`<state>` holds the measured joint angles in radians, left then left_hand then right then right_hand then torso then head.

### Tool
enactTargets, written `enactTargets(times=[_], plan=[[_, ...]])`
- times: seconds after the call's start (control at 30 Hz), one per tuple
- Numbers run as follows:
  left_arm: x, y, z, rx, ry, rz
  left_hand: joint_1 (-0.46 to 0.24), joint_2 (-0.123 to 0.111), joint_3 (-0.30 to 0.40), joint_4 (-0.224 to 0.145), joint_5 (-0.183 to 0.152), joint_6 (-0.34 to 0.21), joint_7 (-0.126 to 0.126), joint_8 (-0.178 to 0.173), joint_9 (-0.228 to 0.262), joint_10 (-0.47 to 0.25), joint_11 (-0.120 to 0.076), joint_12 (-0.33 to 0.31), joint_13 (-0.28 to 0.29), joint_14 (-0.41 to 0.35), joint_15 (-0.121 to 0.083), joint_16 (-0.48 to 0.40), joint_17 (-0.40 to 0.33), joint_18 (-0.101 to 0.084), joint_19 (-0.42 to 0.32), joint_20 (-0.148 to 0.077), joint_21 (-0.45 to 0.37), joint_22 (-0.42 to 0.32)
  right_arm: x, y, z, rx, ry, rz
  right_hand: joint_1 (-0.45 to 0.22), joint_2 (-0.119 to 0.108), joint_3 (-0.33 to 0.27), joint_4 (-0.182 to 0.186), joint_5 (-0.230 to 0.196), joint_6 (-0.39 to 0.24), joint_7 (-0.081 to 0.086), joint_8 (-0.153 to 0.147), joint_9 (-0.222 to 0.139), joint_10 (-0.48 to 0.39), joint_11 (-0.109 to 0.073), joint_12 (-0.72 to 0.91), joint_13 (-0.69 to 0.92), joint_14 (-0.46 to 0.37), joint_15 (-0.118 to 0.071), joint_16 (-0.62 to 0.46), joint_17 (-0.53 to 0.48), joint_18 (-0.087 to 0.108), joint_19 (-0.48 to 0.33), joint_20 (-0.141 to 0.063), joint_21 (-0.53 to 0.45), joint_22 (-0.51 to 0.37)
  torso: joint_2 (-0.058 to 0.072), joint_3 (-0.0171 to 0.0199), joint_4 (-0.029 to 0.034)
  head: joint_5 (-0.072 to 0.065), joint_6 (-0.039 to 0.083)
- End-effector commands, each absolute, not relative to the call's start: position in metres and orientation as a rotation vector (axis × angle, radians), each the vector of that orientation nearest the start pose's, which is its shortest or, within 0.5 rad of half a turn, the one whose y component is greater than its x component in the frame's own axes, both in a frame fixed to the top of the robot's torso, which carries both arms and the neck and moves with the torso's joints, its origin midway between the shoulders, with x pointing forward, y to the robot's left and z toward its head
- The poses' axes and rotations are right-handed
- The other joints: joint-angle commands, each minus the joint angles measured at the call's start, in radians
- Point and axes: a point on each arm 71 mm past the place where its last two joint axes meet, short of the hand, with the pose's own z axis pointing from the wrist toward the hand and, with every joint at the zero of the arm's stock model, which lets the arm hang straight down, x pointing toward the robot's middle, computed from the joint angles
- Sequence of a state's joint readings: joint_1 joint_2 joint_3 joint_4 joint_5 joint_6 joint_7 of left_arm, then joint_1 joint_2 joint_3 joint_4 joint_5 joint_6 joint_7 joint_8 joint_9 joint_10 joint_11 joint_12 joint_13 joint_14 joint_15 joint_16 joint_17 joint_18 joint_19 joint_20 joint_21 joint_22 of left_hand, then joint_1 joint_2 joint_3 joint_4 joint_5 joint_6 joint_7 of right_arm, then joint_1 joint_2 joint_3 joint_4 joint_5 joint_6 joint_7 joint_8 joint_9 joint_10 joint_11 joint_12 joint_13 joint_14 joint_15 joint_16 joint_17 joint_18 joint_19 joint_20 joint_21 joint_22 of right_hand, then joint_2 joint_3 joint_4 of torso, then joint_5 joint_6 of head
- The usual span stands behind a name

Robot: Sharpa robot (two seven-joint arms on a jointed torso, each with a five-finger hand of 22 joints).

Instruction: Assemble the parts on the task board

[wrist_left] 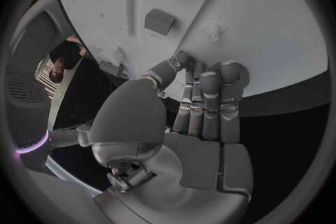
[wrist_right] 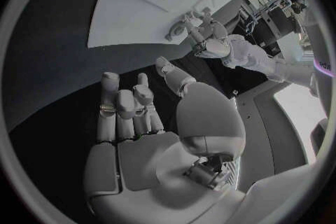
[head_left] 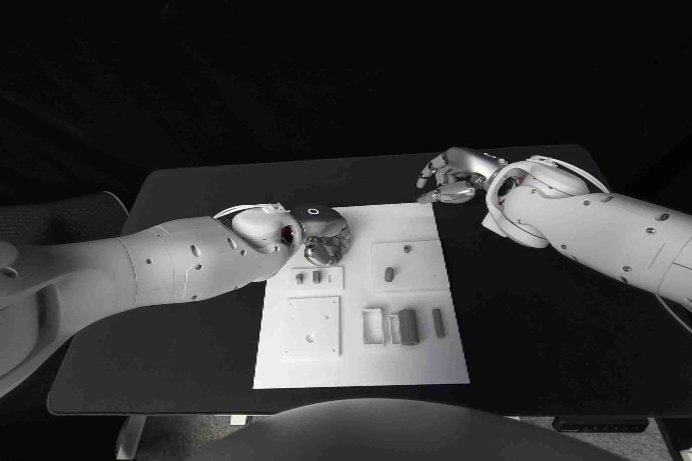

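The white task board (head_left: 361, 371) lies in the middle of the black table. Small grey parts lie on it: two short pieces (head_left: 309, 277), a peg (head_left: 389, 273) on a raised square, and two bars (head_left: 408, 326) near a white frame (head_left: 372, 324). My left hand (head_left: 320, 236) hovers over the board's far left corner, fingers pointing down. In the left wrist view its fingers (wrist_left: 210, 101) lie side by side over the board's edge, with two grey blocks (wrist_left: 159, 21) beyond them and nothing in its grasp. My right hand (head_left: 450, 176) hangs over the bare table past the board's far right corner, its palm (wrist_right: 147, 151) empty.
A flat square plate (head_left: 310, 326) with small holes sits on the board's near left. The black table (head_left: 548, 311) stretches to the right of the board under my right forearm. The right wrist view shows my left hand (wrist_right: 210, 39) at the board's edge.
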<state>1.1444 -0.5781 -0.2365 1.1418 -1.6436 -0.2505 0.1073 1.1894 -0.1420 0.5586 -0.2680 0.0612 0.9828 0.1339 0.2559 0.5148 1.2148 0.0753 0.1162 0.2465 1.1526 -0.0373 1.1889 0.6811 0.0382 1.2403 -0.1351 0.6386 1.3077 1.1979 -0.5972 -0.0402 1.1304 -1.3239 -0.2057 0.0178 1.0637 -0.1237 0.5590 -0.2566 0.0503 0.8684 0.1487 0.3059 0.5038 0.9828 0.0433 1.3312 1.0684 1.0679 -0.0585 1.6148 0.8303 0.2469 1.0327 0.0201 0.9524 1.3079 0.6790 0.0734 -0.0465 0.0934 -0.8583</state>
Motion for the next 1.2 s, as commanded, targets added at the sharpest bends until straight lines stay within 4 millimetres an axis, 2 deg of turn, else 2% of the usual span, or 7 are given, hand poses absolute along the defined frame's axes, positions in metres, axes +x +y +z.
enactTargets(times=[0.03,0.57,1.2], plan=[[0.4936,0.1633,-0.3016,0.6,1.826,-0.595,0.001,0.009,0.006,0.001,0.004,0.009,-0.001,0.005,-0.001,0.012,-0.001,-0.003,0.0,0.001,-0.001,0.005,-0.002,0.109,0.005,-0.001,0.007,0.023,0.5469,-0.1819,-0.2148,-0.094,1.785,0.676,0.0,0.005,-0.002,0.004,-0.002,-0.001,0.008,-0.004,0.002,-0.01,0.003,0.006,-0.002,0.006,0.001,-0.005,0.001,0.015,0.002,-0.006,-0.004,0.011,0.0,-0.0003,0.0007,-0.001,-0.001],[0.4936,0.1632,-0.3001,0.591,1.805,-0.611,0.016,0.037,0.026,-0.006,0.001,0.041,-0.011,0.021,-0.003,0.049,-0.015,0.002,0.012,0.01,-0.014,0.016,-0.008,0.108,0.011,-0.01,0.021,0.022,0.5469,-0.1813,-0.2148,-0.095,1.785,0.677,0.0,0.005,-0.002,0.005,-0.002,-0.001,0.008,-0.004,0.002,-0.011,0.003,0.007,-0.002,0.006,0.001,-0.005,0.001,0.015,0.002,-0.006,-0.004,0.011,0.0,-0.0009,0.0012,-0.002,-0.002],[0.4921,0.1676,-0.297,0.554,1.78,-0.632,0.027,0.042,0.05,-0.003,-0.003,0.057,-0.017,0.028,-0.006,0.068,-0.021,0.0,0.02,0.022,-0.02,0.02,-0.015,0.105,0.019,-0.016,0.029,0.022,0.5469,-0.1836,-0.2149,-0.093,1.786,0.674,-0.001,0.005,-0.002,0.005,-0.002,-0.001,0.008,-0.004,0.003,-0.011,0.003,0.007,-0.003,0.006,0.001,-0.005,0.002,0.015,0.002,-0.006,-0.004,0.011,-0.001,-0.0004,0.0015,-0.001,-0.001]])
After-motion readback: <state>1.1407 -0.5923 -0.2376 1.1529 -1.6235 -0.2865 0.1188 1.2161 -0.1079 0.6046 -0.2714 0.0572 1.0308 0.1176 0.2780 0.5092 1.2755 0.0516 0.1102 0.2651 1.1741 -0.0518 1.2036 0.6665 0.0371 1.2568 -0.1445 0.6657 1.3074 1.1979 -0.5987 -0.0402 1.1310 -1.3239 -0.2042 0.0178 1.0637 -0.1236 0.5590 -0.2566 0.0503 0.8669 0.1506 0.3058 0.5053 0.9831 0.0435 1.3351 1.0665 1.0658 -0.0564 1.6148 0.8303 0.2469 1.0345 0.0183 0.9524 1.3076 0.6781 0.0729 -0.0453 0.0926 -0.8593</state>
